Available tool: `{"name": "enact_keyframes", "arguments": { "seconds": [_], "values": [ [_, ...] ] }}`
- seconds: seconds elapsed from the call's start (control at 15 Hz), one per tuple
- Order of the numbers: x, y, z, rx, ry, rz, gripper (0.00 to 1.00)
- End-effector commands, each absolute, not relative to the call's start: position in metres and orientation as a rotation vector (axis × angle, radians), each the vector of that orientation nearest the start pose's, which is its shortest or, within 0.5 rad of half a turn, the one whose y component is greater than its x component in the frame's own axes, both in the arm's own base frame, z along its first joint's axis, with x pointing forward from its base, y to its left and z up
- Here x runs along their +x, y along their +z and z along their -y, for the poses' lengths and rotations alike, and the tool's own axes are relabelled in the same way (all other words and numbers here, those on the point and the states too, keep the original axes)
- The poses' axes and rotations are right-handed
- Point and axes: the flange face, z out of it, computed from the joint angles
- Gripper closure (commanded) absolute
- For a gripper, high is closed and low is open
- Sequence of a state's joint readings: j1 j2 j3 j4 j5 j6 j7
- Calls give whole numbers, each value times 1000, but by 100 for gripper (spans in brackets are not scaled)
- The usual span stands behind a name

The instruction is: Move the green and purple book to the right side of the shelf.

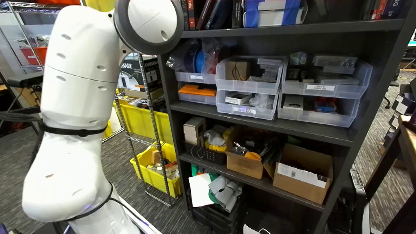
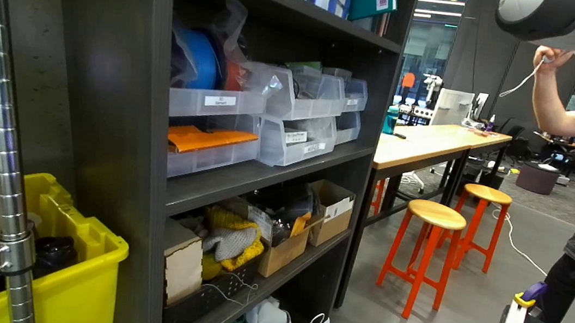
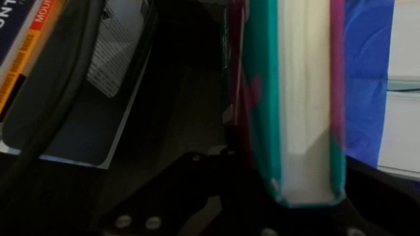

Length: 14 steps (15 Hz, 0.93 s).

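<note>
Here, the book [image 3: 304,98] sits gripped in the end effector [image 3: 292,164].

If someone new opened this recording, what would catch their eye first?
Probably the white robot arm, filling much of the left of an exterior view, with the dark shelf to its right. In the wrist view, the green and purple book looms bright just right of centre. In an exterior view, the orange-legged stools stand out beside the wooden table.
</note>
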<state>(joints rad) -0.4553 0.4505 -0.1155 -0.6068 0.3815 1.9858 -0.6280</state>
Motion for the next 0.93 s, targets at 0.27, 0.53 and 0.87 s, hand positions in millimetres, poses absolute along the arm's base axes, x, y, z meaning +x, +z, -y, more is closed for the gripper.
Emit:
{"name": "enact_keyframes", "arguments": {
  "seconds": [0.27, 0.53, 0.87],
  "values": [
    [571, 864, 293, -2934, -1671, 271, 94],
    [571, 857, 304, -2926, -1658, 263, 94],
    [571, 844, 326, -2895, -1636, 217, 94]
  ]
}}
